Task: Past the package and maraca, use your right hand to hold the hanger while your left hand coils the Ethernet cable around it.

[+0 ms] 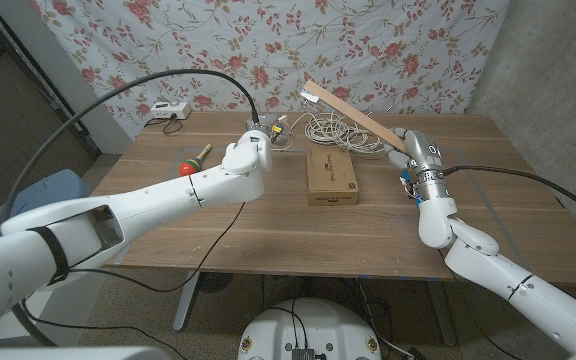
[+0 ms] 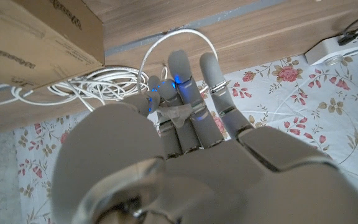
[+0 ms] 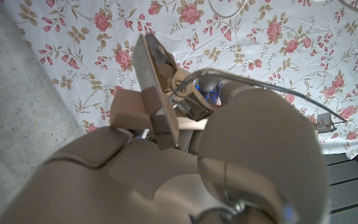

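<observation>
right hand (image 1: 420,150) grips wooden hanger (image 1: 353,113), raised and slanting over the cable so it can be wound | package (image 1: 330,175) mid-table, maraca (image 1: 194,160) left | left hand (image 1: 248,152) beyond them, fingers reaching to Ethernet cable (image 1: 333,130), grasp unclear

It looks like a makeshift robot test room rather than a home. A flowered sheet (image 1: 268,40) hangs as a backdrop over bare grey concrete walls (image 1: 553,60), and a plain wooden table (image 1: 268,220) stands in front of it. A white power strip (image 1: 168,111) sits on the table's far corner, with black cables (image 1: 98,105) trailing across.
</observation>
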`<state>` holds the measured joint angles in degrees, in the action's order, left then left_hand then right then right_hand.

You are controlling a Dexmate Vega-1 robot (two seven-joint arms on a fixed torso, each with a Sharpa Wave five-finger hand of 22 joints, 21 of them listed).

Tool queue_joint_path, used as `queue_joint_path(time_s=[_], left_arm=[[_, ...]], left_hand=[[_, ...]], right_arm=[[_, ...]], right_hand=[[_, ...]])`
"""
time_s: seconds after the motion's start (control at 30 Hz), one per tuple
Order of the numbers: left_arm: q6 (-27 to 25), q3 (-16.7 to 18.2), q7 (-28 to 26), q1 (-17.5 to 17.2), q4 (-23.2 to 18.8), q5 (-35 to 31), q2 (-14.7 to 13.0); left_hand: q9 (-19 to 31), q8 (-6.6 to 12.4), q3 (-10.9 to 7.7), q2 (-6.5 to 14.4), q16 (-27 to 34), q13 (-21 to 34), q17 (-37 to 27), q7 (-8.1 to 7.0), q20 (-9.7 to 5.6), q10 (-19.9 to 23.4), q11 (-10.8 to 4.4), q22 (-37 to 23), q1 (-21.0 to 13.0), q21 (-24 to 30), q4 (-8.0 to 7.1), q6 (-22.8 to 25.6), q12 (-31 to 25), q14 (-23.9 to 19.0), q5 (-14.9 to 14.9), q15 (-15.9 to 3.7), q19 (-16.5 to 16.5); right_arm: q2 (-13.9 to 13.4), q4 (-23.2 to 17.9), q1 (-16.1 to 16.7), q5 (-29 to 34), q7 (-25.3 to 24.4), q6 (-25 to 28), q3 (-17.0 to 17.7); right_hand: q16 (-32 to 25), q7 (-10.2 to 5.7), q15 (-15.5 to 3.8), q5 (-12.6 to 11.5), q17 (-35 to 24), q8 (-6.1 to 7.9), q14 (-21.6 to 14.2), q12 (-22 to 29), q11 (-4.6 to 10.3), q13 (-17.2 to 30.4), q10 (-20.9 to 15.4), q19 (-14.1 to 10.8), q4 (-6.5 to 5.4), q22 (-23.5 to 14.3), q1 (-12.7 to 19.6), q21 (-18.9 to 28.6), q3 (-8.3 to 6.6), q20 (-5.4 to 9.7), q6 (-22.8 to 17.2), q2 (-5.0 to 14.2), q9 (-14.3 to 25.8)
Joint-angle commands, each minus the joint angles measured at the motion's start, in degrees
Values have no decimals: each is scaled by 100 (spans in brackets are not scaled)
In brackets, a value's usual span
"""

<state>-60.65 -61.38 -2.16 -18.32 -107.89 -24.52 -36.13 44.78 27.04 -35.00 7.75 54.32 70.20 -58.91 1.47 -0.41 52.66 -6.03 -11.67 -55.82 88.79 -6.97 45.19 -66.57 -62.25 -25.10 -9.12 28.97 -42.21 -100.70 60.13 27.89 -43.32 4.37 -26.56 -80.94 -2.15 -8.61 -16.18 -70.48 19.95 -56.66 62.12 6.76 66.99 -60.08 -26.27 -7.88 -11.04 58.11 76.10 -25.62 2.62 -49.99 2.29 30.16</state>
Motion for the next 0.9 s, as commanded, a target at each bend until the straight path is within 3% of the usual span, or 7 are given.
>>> queue_joint_path(time_s=[0.03, 0.27, 0.5, 0.7, 0.9], left_arm=[[580, 1533, -689, -719, -343, 847, 63], [242, 1597, -837, -749, -898, 770, -86], [82, 1721, -1126, -831, -1195, 759, -89], [258, 1719, -1179, -708, -1152, 779, -107], [640, 1684, -1083, -498, -801, 866, -44]], left_hand=[[15, 600, -49, 61, 25, 23, -34, 206, -11, 186, -161, -8, -80, 29, -8, 216, -49, -58, -39, 3, 60], [35, 624, -67, 60, -12, 43, -39, 243, 5, 167, -136, -35, -88, 46, -4, 210, -110, -64, -38, 26, 44], [21, 629, -85, 66, -28, -3, -64, 258, 21, 156, -130, -47, -99, 56, 3, 210, -127, -86, -34, 35, 35], [-6, 624, -93, 66, -45, 31, -85, 262, 27, 134, -127, -44, -104, 56, 5, 215, -173, -88, -28, 44, 31], [-14, 630, -96, 57, -56, 24, -134, 252, 25, 118, -145, -48, -103, 59, 4, 208, -196, -81, -19, 39, 25]], right_arm=[[131, 292, -117, 285, -230, 75, -195], [157, 453, -228, 318, -192, 159, -302], [196, 651, -404, 493, -271, 146, -506], [192, 689, -481, 585, -405, -103, -644], [140, 597, -505, 747, -478, -301, -738]], right_hand=[[-40, 211, -355, -20, -21, 49, 43, 13, 7, -6, 52, 28, -5, 3, -711, 42, -41, 470, -264, 770, -2], [-87, 196, -355, -32, -20, 50, 73, 38, 17, 41, 65, 45, -6, 22, -722, 76, -41, 473, -256, 765, 8], [-141, 187, -355, -45, -18, 48, 97, 12, 6, -18, 42, 66, -6, 33, -735, 103, -40, 475, -251, 759, 13], [-156, 184, -355, -50, -18, 58, 108, 48, 17, 52, 67, 61, -8, 38, -740, 109, -41, 488, -254, 757, 27], [-176, 166, -356, -55, -17, 63, 115, 25, 25, 8, 60, 66, -7, 42, -744, 112, -42, 491, -246, 755, 41]])
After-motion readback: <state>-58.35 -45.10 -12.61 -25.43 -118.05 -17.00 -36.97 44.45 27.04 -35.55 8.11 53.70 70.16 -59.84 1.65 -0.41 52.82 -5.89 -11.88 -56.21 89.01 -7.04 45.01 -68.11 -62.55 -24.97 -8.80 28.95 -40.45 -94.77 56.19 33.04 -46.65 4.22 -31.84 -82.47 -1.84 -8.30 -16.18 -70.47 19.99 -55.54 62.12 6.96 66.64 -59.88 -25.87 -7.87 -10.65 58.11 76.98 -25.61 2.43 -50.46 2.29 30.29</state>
